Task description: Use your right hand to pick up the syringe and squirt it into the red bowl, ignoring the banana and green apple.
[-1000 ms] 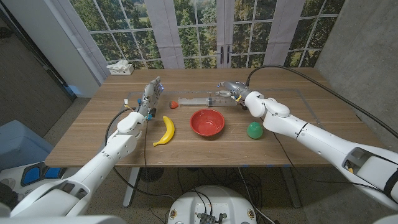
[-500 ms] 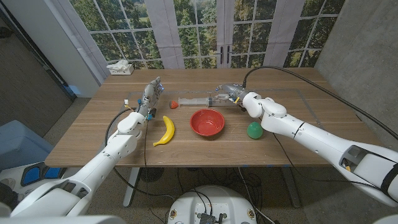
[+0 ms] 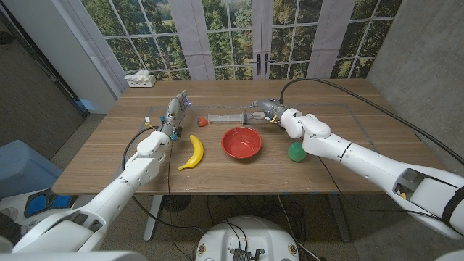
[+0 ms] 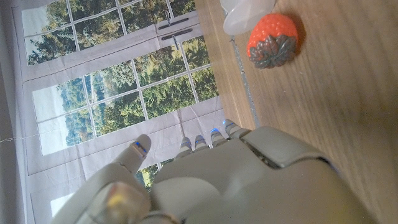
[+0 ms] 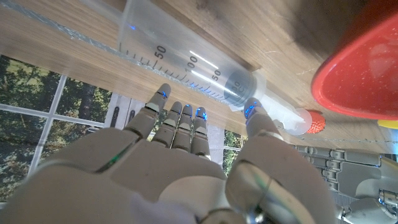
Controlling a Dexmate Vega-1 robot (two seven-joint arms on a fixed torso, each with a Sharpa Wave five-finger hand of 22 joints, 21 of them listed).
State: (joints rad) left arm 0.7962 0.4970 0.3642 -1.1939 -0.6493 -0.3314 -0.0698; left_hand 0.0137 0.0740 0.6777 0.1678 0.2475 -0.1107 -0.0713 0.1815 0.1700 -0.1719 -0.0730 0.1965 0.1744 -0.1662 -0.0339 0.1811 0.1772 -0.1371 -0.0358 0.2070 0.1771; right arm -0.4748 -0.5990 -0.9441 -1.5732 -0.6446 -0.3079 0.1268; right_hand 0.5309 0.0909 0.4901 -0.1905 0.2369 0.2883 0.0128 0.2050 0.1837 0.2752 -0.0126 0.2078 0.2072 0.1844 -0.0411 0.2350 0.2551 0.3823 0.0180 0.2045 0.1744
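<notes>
wooden table before tall paned windows; right hand open at syringe, left hand open.

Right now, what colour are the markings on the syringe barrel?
Black, on a clear syringe; the right wrist view shows them best.

Wood table, grid windows w/ trees, grey walls.
</notes>
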